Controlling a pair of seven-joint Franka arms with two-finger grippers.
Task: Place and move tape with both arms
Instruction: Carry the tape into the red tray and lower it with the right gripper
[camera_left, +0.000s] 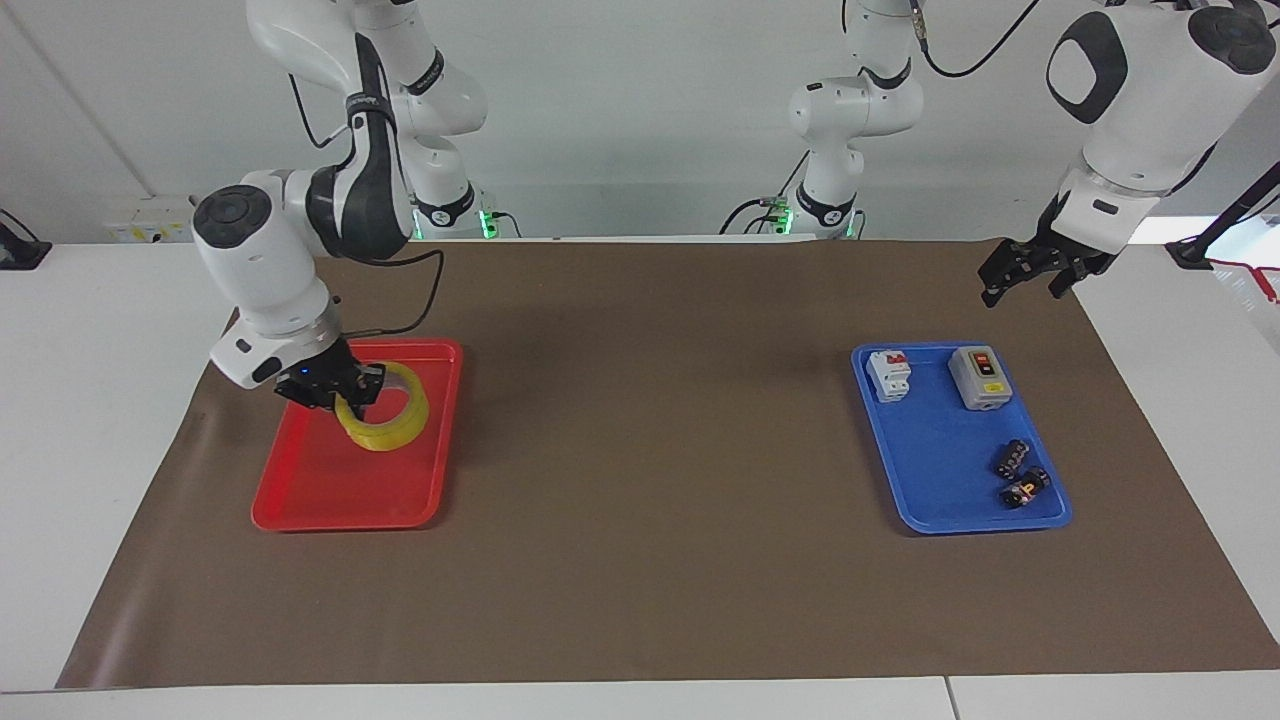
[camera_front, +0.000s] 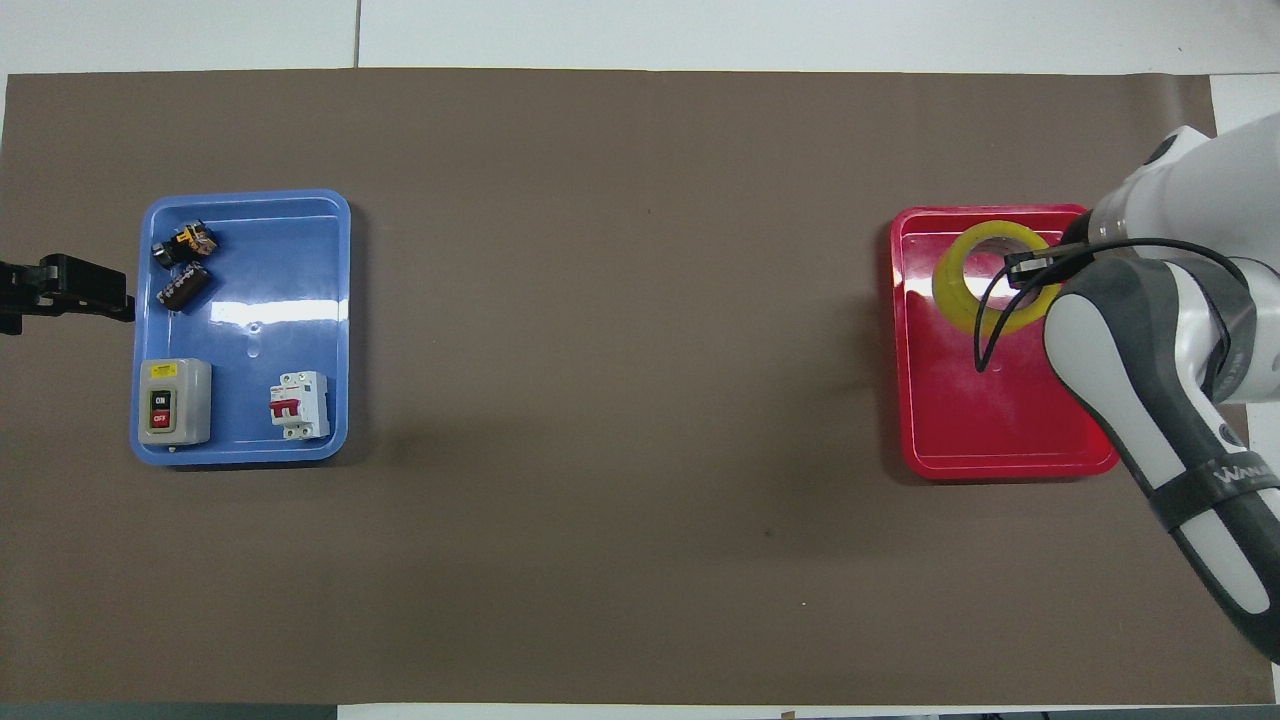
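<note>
Right end effector (camera_left: 345, 392) grips tape (camera_left: 385, 420) over red tray (camera_left: 345, 490) — seemingly airborne

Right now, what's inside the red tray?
Only the yellow tape roll is over the red tray, toward its end farther from the robots, held by the shut right gripper. Whether it touches the floor is unclear. The gripper hides part of the roll.

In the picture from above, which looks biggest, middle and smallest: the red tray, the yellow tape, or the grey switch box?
1. Red tray
2. Tape
3. Switch box
</note>
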